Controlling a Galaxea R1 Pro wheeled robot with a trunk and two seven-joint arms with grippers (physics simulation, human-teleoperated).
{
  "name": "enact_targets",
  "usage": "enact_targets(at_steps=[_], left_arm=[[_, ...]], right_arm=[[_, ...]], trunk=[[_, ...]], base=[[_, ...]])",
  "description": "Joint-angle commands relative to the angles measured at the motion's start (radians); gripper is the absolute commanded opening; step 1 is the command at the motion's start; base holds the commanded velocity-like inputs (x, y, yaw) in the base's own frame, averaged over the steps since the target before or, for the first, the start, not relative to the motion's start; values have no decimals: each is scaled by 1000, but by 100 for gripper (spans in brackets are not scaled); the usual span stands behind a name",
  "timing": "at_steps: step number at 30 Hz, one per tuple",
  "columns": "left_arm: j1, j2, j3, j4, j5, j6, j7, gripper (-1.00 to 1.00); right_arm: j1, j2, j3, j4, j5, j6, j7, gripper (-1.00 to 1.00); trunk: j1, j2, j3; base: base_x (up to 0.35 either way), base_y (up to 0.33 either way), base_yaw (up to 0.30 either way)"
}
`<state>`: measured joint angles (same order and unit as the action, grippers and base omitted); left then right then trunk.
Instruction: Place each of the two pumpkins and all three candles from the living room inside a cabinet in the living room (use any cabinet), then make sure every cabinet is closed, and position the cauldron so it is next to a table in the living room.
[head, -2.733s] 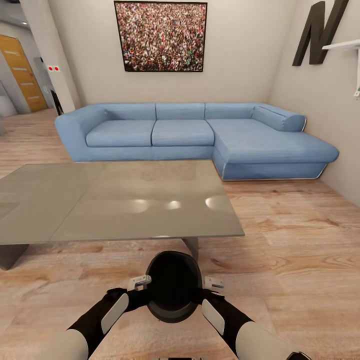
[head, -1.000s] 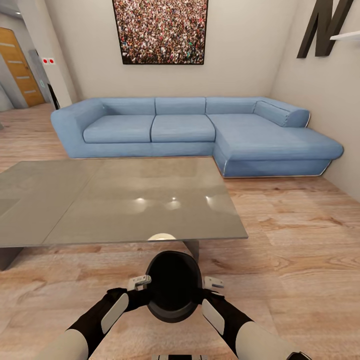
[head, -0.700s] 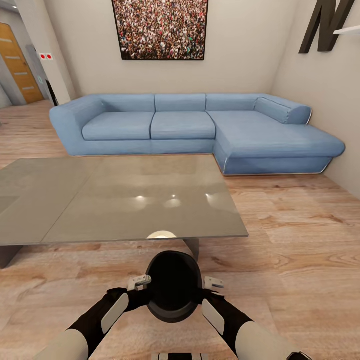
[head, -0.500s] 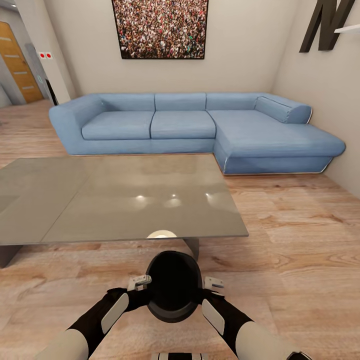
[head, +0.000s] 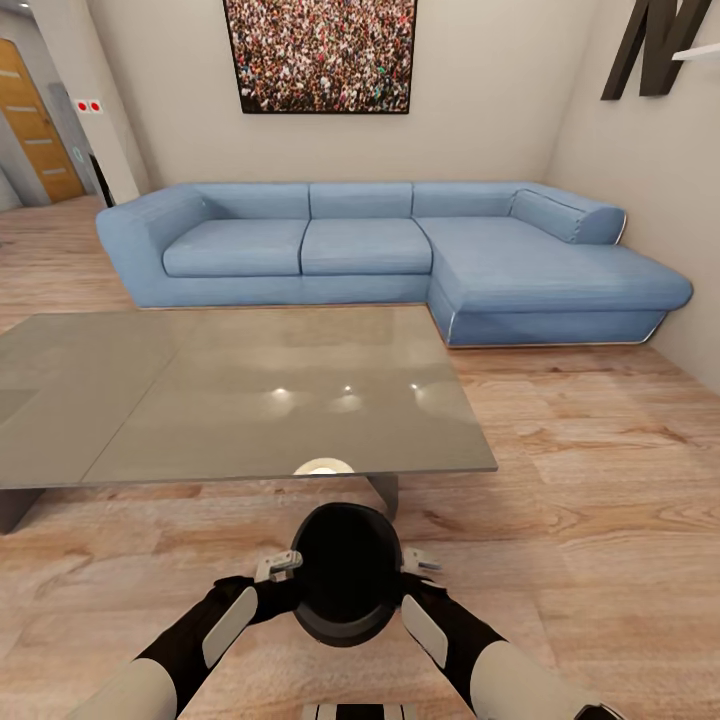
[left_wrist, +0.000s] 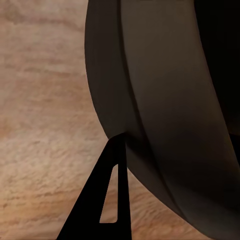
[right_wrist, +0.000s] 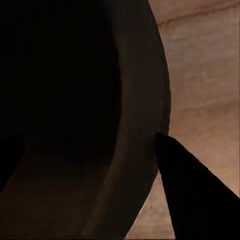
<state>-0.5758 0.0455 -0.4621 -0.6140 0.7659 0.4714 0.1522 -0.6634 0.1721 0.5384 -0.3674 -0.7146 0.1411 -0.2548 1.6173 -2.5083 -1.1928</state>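
In front of my trunk, at six o'clock in the head view, I am holding the cauldron (head: 346, 572) between both arms, my left gripper (head: 277, 567) pressing its rim at nine o'clock and my right gripper (head: 424, 562) at three o'clock. The table (head: 230, 395) is lying just beyond it at twelve o'clock, its near edge sitting very slightly higher in the picture than a moment ago and the blue sofa (head: 390, 255) looming slightly larger, so my trunk is tilting slightly forward and the whole view is shifting with me; the cauldron is keeping its place between my arms. In the left wrist view, one dark finger (left_wrist: 107, 200) is touching the cauldron's wall (left_wrist: 165, 110) over the wooden floor (left_wrist: 45, 125); I judge the grip closed on the rim. In the right wrist view, a dark finger (right_wrist: 192, 195) is likewise meeting the rim (right_wrist: 142, 125). The cauldron is nearing the table but is not set down yet.
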Motion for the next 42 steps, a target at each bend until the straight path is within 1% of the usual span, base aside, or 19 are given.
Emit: enact_targets(at_steps=[1, 14, 15, 26, 42], left_arm=[[-1, 1, -10, -3, 39, -2, -10, -100], [-1, 2, -10, -4, 39, -2, -10, -100], [-1, 2, -10, -4, 39, -2, -10, 100], [-1, 2, -10, -4, 39, -1, -9, 100], [-1, 1, -12, -3, 39, 3, -4, 100]], right_arm=[[-1, 0, 11, -28, -11, 3, -4, 100], [-1, 0, 11, -28, -11, 3, -4, 100], [-1, 0, 11, -28, -11, 3, -4, 100], [-1, 0, 11, -28, -11, 3, -4, 100], [-1, 0, 11, -28, -11, 3, -4, 100]], trunk=[[0, 0, -1], [0, 0, -1], [0, 0, -1], [0, 0, -1], [-8, 3, 61]], base=[[0, 0, 0], [0, 0, 0], [0, 0, 0], [0, 0, 0], [0, 0, 0]])
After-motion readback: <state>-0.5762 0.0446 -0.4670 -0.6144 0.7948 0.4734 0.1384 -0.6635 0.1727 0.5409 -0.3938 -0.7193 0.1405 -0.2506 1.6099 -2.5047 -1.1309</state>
